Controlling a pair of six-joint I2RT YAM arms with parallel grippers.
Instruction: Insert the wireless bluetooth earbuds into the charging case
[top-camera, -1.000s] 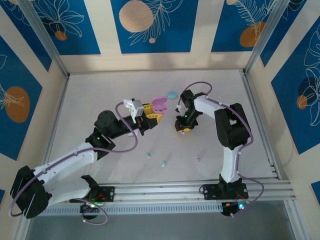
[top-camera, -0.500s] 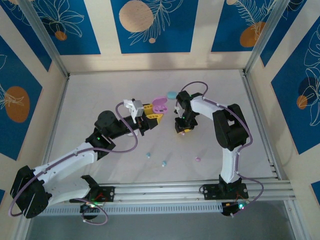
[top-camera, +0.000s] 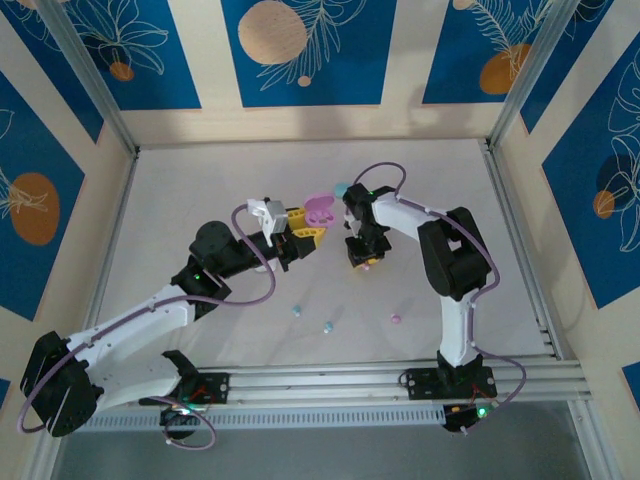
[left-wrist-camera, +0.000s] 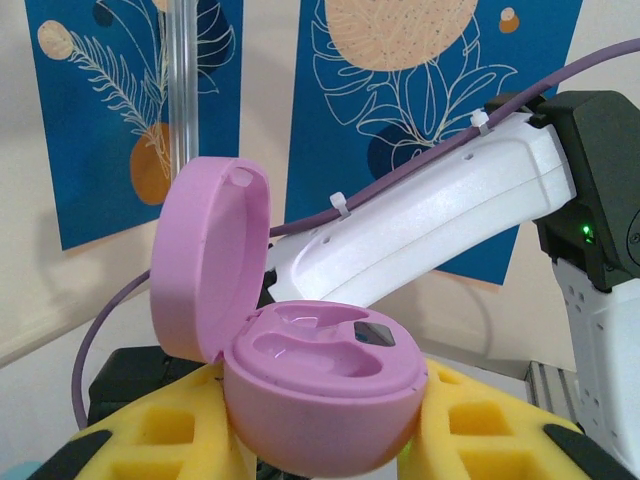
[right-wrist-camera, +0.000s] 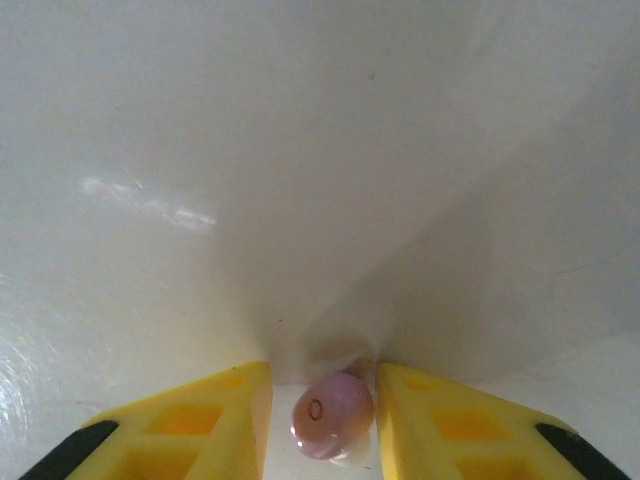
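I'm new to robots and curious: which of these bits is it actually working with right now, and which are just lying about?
Job in hand: open pink charging case, held pink earbud, loose pink earbud.
Lying about: two light blue earbuds, light blue case.

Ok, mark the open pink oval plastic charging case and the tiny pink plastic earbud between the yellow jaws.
open pink oval plastic charging case (left-wrist-camera: 320, 410): left wrist view, front of its base.
tiny pink plastic earbud (right-wrist-camera: 333, 415): right wrist view, its rounded middle.

Pink earbud (right-wrist-camera: 332, 413) held in right tool (right-wrist-camera: 323, 385), white surface (right-wrist-camera: 300, 150) beyond
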